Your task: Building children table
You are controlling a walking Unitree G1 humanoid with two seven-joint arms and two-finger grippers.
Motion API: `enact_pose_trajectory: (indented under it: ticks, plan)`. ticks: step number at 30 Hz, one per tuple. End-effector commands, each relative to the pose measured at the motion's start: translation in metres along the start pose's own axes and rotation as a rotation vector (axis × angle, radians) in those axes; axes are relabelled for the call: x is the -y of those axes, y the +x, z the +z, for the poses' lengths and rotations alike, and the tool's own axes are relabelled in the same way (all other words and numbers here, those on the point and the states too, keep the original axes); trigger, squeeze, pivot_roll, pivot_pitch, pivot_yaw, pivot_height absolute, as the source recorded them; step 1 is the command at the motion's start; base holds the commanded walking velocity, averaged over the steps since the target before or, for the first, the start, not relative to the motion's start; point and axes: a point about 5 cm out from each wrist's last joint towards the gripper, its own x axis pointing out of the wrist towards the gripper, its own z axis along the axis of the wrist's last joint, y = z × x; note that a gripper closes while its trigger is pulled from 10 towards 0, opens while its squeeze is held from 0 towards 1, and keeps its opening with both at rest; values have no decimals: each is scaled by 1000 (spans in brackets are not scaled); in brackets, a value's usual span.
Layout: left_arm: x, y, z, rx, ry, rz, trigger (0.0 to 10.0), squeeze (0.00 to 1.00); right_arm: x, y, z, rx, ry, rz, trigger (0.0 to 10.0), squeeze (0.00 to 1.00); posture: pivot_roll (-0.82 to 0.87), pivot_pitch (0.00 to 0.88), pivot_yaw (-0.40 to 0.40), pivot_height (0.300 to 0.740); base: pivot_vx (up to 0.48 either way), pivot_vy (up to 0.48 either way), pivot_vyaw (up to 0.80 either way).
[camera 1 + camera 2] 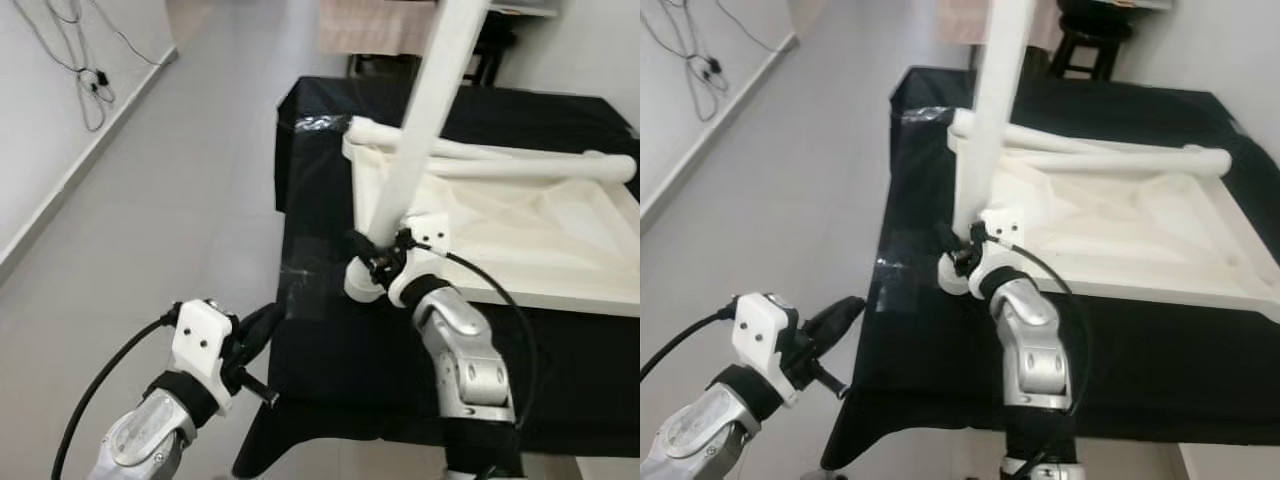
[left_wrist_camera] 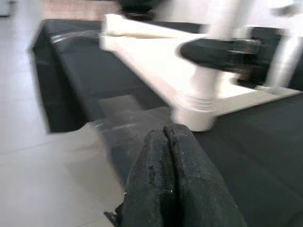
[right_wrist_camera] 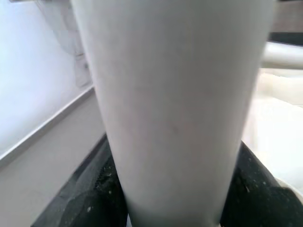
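Observation:
A white children's tabletop [image 1: 560, 240] lies upside down on a black-covered table [image 1: 340, 350]. One white leg [image 1: 425, 110] stands upright in the tabletop's near left corner socket [image 1: 362, 282]. My right gripper [image 1: 385, 255] is shut on the base of that leg, and the leg [image 3: 175, 109] passes between its black fingers [image 3: 90, 198]. Two more white legs [image 1: 520, 160] lie loose across the far side of the tabletop. My left gripper [image 1: 262, 325] hangs shut and empty off the table's near left corner, its fingers [image 2: 165, 184] pressed together.
Grey tiled floor [image 1: 180, 200] lies to the left of the table. Cables [image 1: 90, 90] hang down the white wall at the far left. A dark stool [image 1: 1095, 40] stands behind the table.

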Motion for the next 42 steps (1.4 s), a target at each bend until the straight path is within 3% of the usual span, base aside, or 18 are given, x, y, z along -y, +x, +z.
enact_pose_trajectory:
  ticks: [1, 7, 8, 9, 10, 16, 17, 18, 20, 24, 28, 31, 32, 33, 34, 35, 37, 42]
  plan:
    - [1, 0, -1, -12, -1, -13, 10000, 0, 10, -2, -21, -78, 15, -49, 0, 0, 82, 160, -74, 740, 0, 0, 0]
    - [1, 1, -1, -11, 1, -11, 10000, 0, 10, 10, -16, -61, -46, -4, 0, 0, 92, 157, -88, 740, 0, 0, 0]
    - [1, 2, -1, -9, 2, -9, 10000, 0, 6, 13, -16, -59, -63, 25, 10000, 0, 94, 153, -89, 740, 0, 0, 0]
    - [1, 3, -1, -8, 2, -7, 10000, 0, 1, 15, -14, -60, -67, 91, 10000, 243, 92, 151, -87, 740, 0, 0, 0]
    - [1, 3, -2, -8, 2, -7, 10000, 0, -5, 13, -11, -67, -62, 120, 10000, 1000, 92, 151, -87, 740, 0, 0, 0]
    - [2, 4, -2, -8, -1, -12, 10000, 0, -20, 13, 5, -29, 25, 249, 10000, 1000, 88, 143, -86, 740, 0, 0, 0]
    - [2, 5, -2, -7, -2, -13, 10000, 0, -19, 16, 13, -3, 42, 364, 10000, 0, 89, 134, -90, 740, 0, 0, 0]
    - [2, 5, -2, -7, -2, -13, 10000, 0, -19, 16, 13, -3, 42, 364, 10000, 0, 89, 134, -90, 740, 0, 0, 0]
    - [2, 7, -3, -4, -2, -12, 10000, 0, -6, 25, 25, 28, 7, 567, 10000, 0, 94, 130, -93, 740, 0, 0, 0]
    - [2, 8, -3, -3, -2, -12, 10000, 0, 3, 32, 23, 6, -64, 664, 10000, 0, 99, 122, -95, 740, 0, 0, 0]
    - [2, 9, -3, -3, -2, -13, 10000, 0, 6, 34, 22, -4, -90, 707, 10000, 0, 99, 122, -95, 740, 0, 0, 0]
    - [2, 9, -3, -2, -2, -12, 10000, 0, 20, 50, 17, -65, -13, 691, 10000, 0, 104, 120, -96, 740, 0, 0, 0]
    - [2, 9, -3, -2, -2, -12, 10000, 0, 22, 53, 16, -97, 56, 709, 5098, 0, 103, 122, -99, 740, 0, 0, 0]
    - [2, 9, -3, -2, -2, -12, 10000, 0, 22, 53, 16, -97, 56, 709, 5098, 0, 103, 122, -99, 740, 0, 0, 0]
    - [2, 9, -4, -2, -3, -12, 10000, 0, 22, 54, 15, -118, 87, 734, 3922, 0, 103, 122, -99, 740, 0, 0, 0]
    - [2, 8, -3, -1, -3, -12, 10000, 0, 21, 53, 14, -135, 86, 778, 1020, 0, 95, 124, -99, 740, 0, 0, 0]
    - [2, 8, -3, -1, -3, -13, 10000, 0, 19, 52, 12, -159, 91, 810, 0, 0, 89, 124, -99, 740, 0, 0, 0]
    - [3, 8, -4, -1, -4, -14, 10000, 0, 23, 54, 10, -161, 129, 832, 0, 0, 86, 124, -97, 740, 0, 0, 0]
